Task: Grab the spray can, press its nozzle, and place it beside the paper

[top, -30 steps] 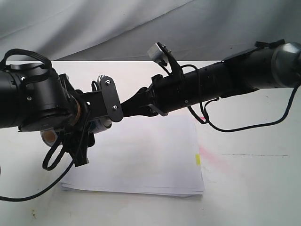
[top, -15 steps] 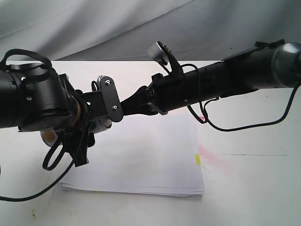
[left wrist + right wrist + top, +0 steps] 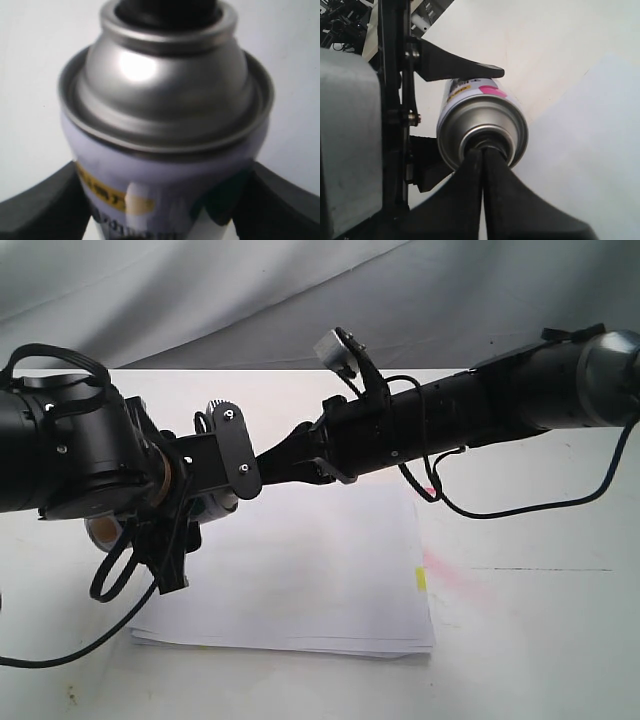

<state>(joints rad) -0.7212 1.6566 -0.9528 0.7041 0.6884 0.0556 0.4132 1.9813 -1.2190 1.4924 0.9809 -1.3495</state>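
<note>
Black left hand (image 3: 160, 205) grips the spray can (image 3: 165, 100) — right hand (image 3: 482, 165), clenched, tips against its nozzle (image 3: 167, 9).

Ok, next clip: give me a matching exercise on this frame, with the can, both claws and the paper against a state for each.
Things:
1. spray can
2. left claw
3. right claw
4. paper

States:
A. lies flat, small yellow tab at one edge
B. fingers pressed together, tips at the top of the can
C. silver dome, white label, held between two black fingers
D. clamped on the body of the can, one finger on each side

Pairs: 1-C, 2-D, 3-B, 4-A
</note>
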